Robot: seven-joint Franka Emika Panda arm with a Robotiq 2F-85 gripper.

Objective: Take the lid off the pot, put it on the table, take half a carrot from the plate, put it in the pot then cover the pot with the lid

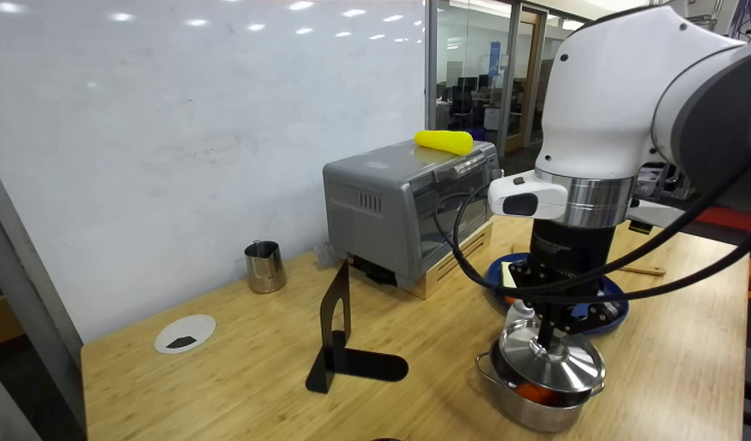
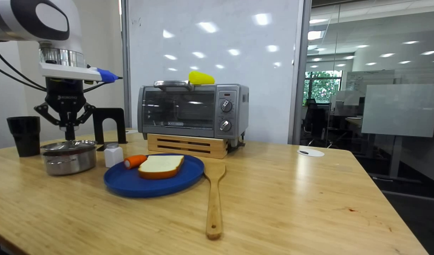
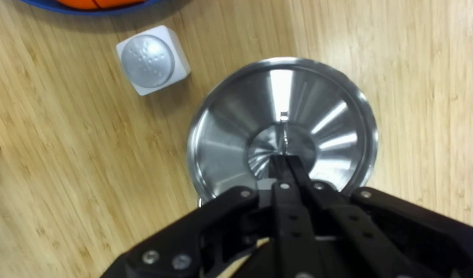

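Silvery metal gleams in an exterior view: the lid [image 1: 574, 370] hangs tilted over the pot [image 1: 538, 419], leaving a gap through which part of a bright orange piece [image 1: 533, 392] shows inside. The tool [image 1: 544, 344] reaches down to the middle of the lid. Well apart on the wooden tabletop [image 1: 241, 373] stand a black arched stand [image 1: 372, 364] and a steel jug [image 1: 266, 269].

In an exterior view the half carrot [image 2: 133, 161] rests on the blue plate [image 2: 122, 179] beside a slice of bread [image 2: 160, 165]; a white shaker [image 2: 113, 156] stands between plate and pot, a black cup [image 2: 24, 136] stands near the pot, and a wooden spatula [image 2: 214, 198] lies just beside the plate. A dark gap shows under the lid; whether it touches the rim anywhere cannot be told.

In the wrist view the tool's fingers [image 3: 277, 170] are pressed together, pinching the lid by its small handle [image 3: 285, 143]. The shaker stands near it.
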